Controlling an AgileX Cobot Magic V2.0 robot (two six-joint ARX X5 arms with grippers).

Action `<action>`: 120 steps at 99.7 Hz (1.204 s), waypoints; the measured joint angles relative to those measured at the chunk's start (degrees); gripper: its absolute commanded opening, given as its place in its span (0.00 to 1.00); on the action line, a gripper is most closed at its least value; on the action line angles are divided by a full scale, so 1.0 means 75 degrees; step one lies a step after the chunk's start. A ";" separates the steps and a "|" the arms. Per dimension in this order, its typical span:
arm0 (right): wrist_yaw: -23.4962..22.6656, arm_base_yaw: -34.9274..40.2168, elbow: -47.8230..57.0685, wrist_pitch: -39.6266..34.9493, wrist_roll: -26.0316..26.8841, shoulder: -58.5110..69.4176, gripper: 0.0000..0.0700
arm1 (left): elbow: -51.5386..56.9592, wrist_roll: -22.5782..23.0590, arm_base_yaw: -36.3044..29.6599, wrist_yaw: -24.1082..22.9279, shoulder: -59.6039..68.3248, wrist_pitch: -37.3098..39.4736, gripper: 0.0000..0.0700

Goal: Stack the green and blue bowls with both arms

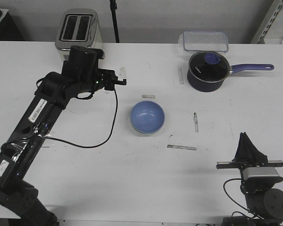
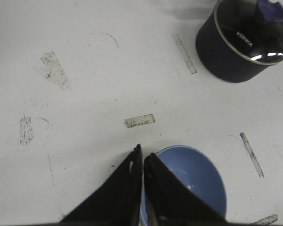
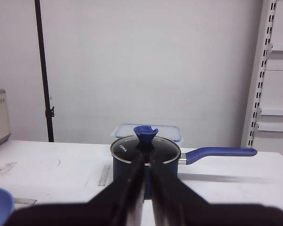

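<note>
Right at the front edge of the table sits the right arm [image 1: 262, 186], folded up low. Its claw, the right gripper [image 1: 246, 137], points up and away toward the back of the table. In the right wrist view its two black fingers [image 3: 132, 188] are pressed almost together with only a thin crack between them, and nothing is held.

Past that claw, far back on the white table [image 1: 132, 188], stands a dark saucepan [image 1: 206, 70] with a glass lid and a purple handle [image 1: 252, 68] that sticks out to the right. Behind the pan lies a clear plastic box [image 1: 203, 41].

On the other side, the left arm [image 1: 37, 113] reaches up from the near left corner and bends toward the middle. Its claw, the left gripper [image 1: 121, 81], is closed too. In the left wrist view the two fingers [image 2: 127, 188] meet at the tips, and they grip nothing.

Just beside that claw, a bit nearer the front, the blue bowl [image 1: 147, 117] sits upright in the middle of the table. A thin light rim shows around its bottom edge, but I cannot tell if that is the green bowl underneath. No green bowl shows plainly in any view.

A thin black cable [image 1: 104, 136] hangs from the left arm and curls on the table. A shiny toaster [image 1: 79, 29] stands at the back left. Some bits of old tape [image 1: 181, 147] are stuck on the table near the bowl.
</note>
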 measured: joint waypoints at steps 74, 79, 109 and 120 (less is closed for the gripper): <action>0.0000 0.0000 0.0000 0.0003 0.0003 0.0000 0.01 | -0.7137 0.1550 0.1938 0.0000 -0.5036 0.5380 0.00; 0.0000 0.0000 0.0000 0.0000 0.0000 0.0000 0.01 | -0.7682 0.1670 0.2124 0.0003 -0.5388 0.5735 0.00; 0.0000 0.0000 0.0000 0.0000 0.0000 0.0000 0.01 | -1.0427 0.1769 0.2841 -0.0003 -0.7618 0.7157 0.00; 0.0000 0.0000 0.0000 0.0000 0.0003 0.0000 0.01 | -1.1237 0.1792 0.2844 -0.0003 -0.8411 0.7676 0.00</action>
